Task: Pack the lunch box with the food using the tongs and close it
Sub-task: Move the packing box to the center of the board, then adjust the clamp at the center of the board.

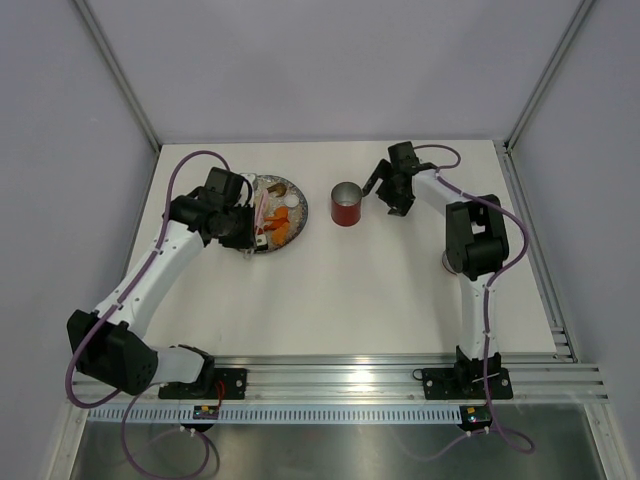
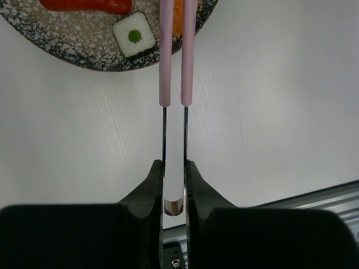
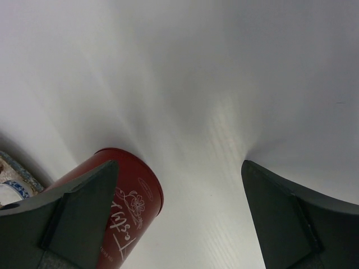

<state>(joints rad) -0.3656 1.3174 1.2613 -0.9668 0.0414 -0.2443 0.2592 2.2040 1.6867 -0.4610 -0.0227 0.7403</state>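
Note:
My left gripper point(image 1: 248, 222) point(image 2: 174, 163) is shut on the pale pink tongs point(image 1: 262, 207) point(image 2: 164, 67), which reach out over the speckled plate point(image 1: 301, 207) point(image 2: 67, 53). The tongs' arms lie nearly together and their tips run off the top of the left wrist view. Food on the plate includes a white roll with a green centre point(image 2: 133, 36), a red piece point(image 2: 84, 4) and orange pieces point(image 1: 284, 229). The red lunch box point(image 1: 347, 203) point(image 3: 140, 207) stands open-topped right of the plate. My right gripper point(image 1: 388, 190) point(image 3: 179, 165) is open just right of it, with nothing between its fingers.
The plate's rim point(image 3: 11, 167) shows at the left edge of the right wrist view. A metal rail point(image 1: 340, 378) runs along the table's near edge by the arm bases. White walls close in the back and sides.

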